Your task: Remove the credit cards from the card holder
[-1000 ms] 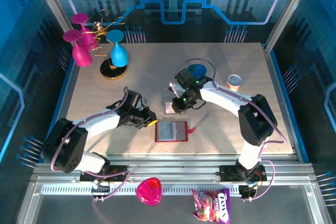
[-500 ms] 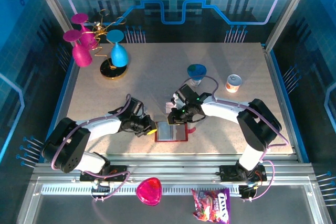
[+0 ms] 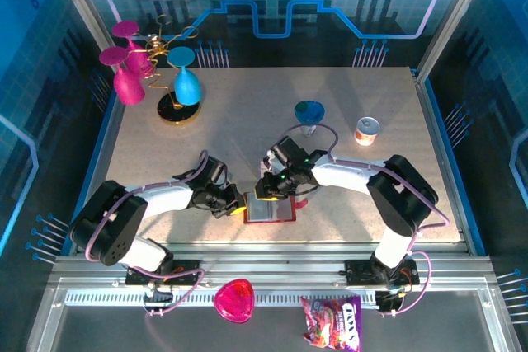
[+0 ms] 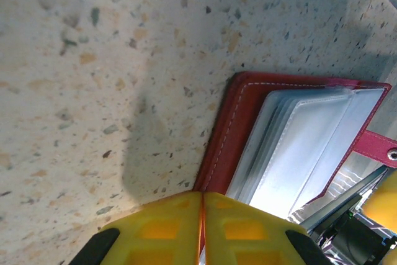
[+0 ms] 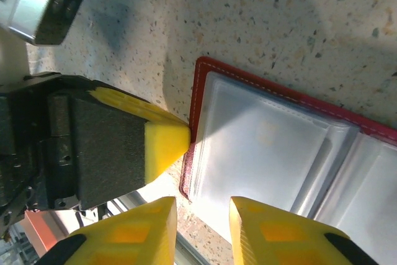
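The dark red folding card holder (image 3: 272, 208) lies open on the speckled surface (image 3: 247, 121) and is probably light and floppy, with slick pockets. The left gripper (image 4: 203, 198), closed, touches its left edge. The right gripper (image 5: 203, 206) hovers part-open and empty. Stiff credit cards would likely slide out by an edge.

1. I see two pink goblets (image 3: 125, 80) and a blue goblet (image 3: 187, 85) by a gold wire stand (image 3: 174, 113) at the table's (image 3: 239, 109) far-left corner.
2. A blue cup (image 3: 309, 111) and a small can (image 3: 367, 130) stand far-right.
3. A pink heart-shaped piece (image 3: 235, 300) and a candy bag (image 3: 332, 323) lie below the front rail.
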